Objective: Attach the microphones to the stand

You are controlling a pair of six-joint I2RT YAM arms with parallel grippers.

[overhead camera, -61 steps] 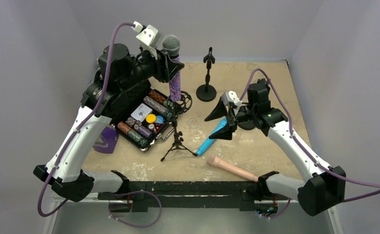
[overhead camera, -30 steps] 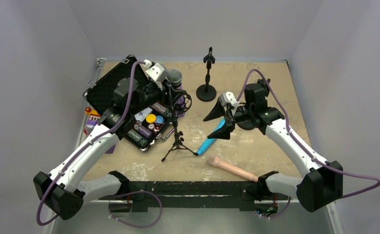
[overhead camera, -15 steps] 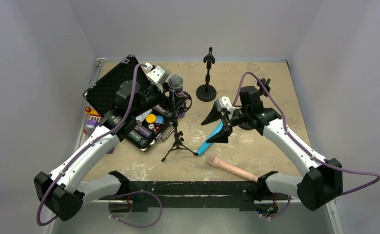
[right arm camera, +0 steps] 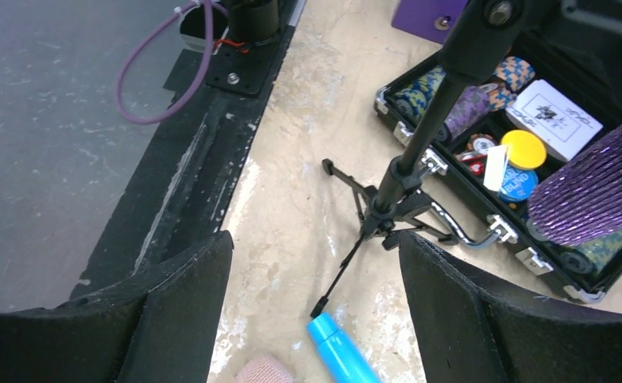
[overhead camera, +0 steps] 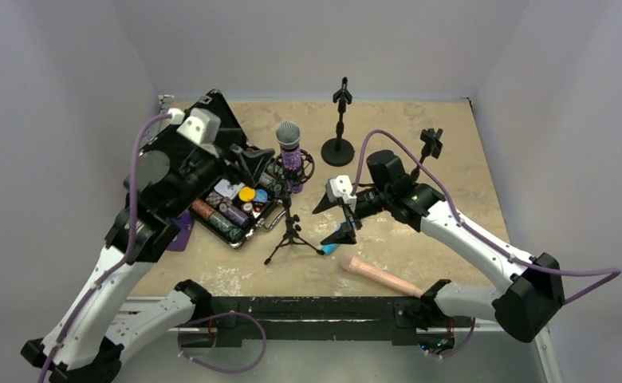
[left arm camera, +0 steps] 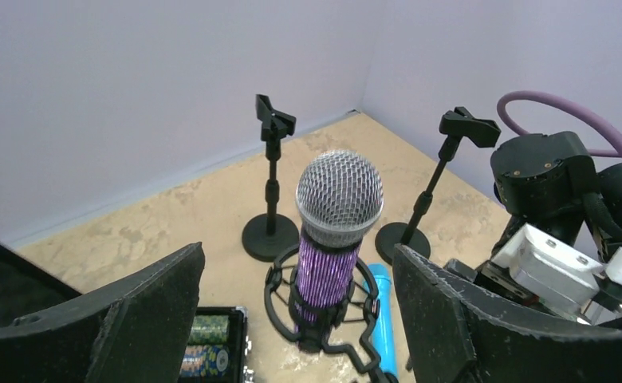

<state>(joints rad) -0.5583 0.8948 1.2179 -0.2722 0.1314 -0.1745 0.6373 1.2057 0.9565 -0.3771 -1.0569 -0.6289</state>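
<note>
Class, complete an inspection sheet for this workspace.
Surface: beige table, scuffed and patchy.
Job's things: purple microphone upright in the cradle of the tripod stand; blue microphone flat by its feet; pink microphone lying near the front edge; round-base stand and second stand, both empty.
Clutter: open black case of poker chips and cards; purple object beside it.
Grippers: left gripper open, straddling the purple microphone, not touching; right gripper open above the blue microphone.
Cables: purple cable on each arm.
Surroundings: plain grey walls; nothing else seen.
</note>
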